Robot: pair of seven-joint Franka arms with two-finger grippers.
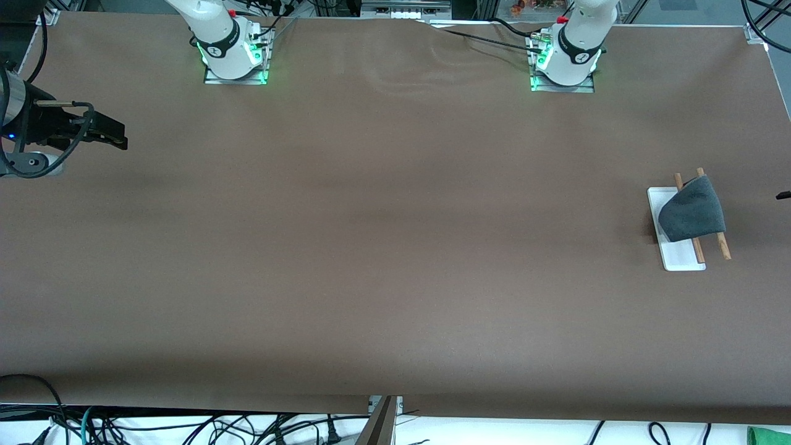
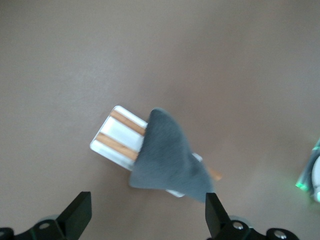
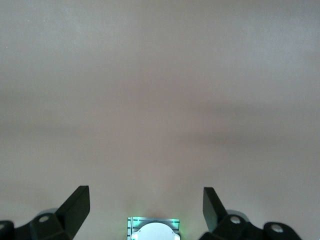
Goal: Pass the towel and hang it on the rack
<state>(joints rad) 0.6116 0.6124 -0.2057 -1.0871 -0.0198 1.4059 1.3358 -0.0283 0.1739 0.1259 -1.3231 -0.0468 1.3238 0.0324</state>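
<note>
The dark grey towel hangs draped over the two wooden rods of the rack, which stands on its white base toward the left arm's end of the table. In the left wrist view the towel covers most of the rack. My left gripper is open and empty, up in the air and apart from the towel. Only its dark tip shows at the edge of the front view. My right gripper waits open and empty over the right arm's end of the table; its fingers are spread wide.
The brown table cover stretches between the two arm bases. Cables lie below the table's front edge. The right arm's base shows between the right gripper's fingers.
</note>
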